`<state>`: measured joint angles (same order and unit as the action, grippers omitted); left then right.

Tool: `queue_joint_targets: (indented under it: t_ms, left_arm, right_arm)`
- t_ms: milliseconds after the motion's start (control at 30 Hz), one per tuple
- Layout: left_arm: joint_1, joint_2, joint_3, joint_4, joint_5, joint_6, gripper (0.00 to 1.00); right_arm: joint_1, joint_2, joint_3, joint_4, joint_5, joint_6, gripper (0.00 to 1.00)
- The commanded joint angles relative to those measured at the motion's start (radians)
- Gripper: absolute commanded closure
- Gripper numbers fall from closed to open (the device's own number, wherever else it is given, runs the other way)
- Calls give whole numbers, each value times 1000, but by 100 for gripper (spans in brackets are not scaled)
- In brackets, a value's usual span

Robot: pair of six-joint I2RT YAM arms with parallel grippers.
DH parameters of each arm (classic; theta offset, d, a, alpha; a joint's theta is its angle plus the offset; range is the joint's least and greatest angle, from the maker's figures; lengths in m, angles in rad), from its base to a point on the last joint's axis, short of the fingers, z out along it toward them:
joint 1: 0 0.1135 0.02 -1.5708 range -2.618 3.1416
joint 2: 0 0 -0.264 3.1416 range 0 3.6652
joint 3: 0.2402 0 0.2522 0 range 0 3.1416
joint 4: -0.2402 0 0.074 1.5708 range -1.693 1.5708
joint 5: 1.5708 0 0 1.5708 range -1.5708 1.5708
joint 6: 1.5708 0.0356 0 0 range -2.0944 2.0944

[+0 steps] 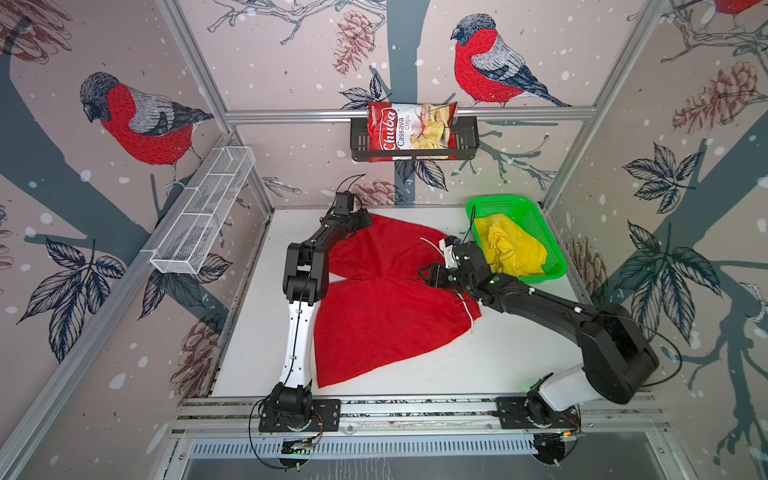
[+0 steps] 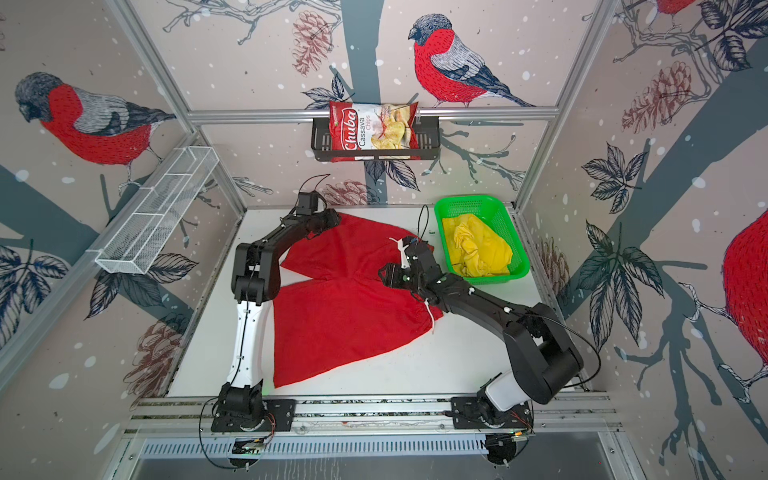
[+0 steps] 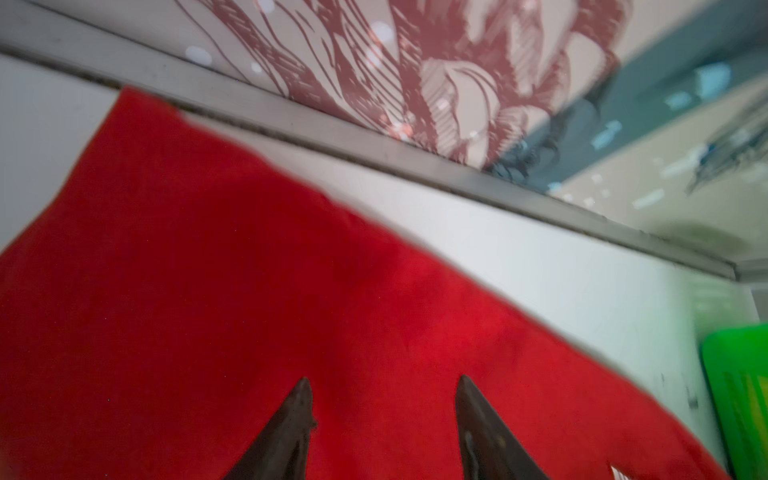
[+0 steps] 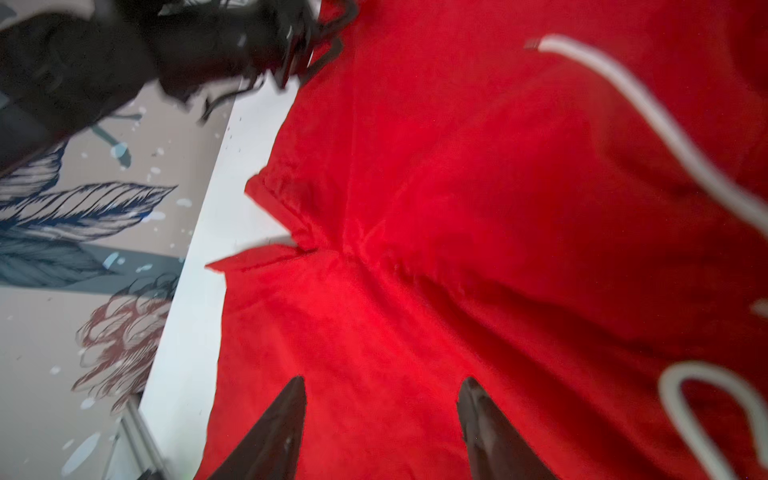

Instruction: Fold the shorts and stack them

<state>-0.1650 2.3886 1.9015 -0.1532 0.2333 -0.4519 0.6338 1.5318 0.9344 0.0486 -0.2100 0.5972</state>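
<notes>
- Red shorts (image 1: 374,307) spread flat; yellow shorts (image 1: 511,245) in green basket (image 1: 498,201).
- L gripper (image 3: 384,380), R gripper (image 4: 384,380): jaws apart, empty.
- Tip: pinch edges w/ both, fold leg onto leg.

Bright, even light filled the booth in both top views, leaving only faint shadows under the right arm (image 1: 552,305) on the white table (image 1: 498,353). The frame rails looked straight. The wrist views were soft: the red shorts (image 3: 249,291) smeared by blur, the green basket (image 3: 739,395) a glowing, unfocused patch.
</notes>
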Motion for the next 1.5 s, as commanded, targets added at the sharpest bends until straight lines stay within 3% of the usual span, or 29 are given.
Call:
queue_joint_targets:
  t_ms: [0,200,400,567,900,1300,1467]
  left_arm:
    - [-1,-352,-242,103,-39,66,46]
    - [-3,-690,-727,194,-33,40,47]
    - [-1,-900,-1032,218,-56,-9,49]
    - [-1,-987,-1188,227,-95,-46,53]
    - [12,-997,-1293,216,-138,-60,54]
    - [30,-744,-1226,282,-160,-87,55]
    - [33,-655,-1151,305,-184,-79,55]
  right_arm:
    - [-32,78,89,-3,27,-59,40]
    - [-90,334,370,-9,-2,-134,41]
    - [-132,551,579,-30,-35,-146,42]
    - [-156,679,682,-61,-38,-165,42]
    - [-214,786,715,-93,17,-142,42]
    - [-262,819,715,-105,130,-93,43]
    - [-282,821,743,-99,119,-94,42]
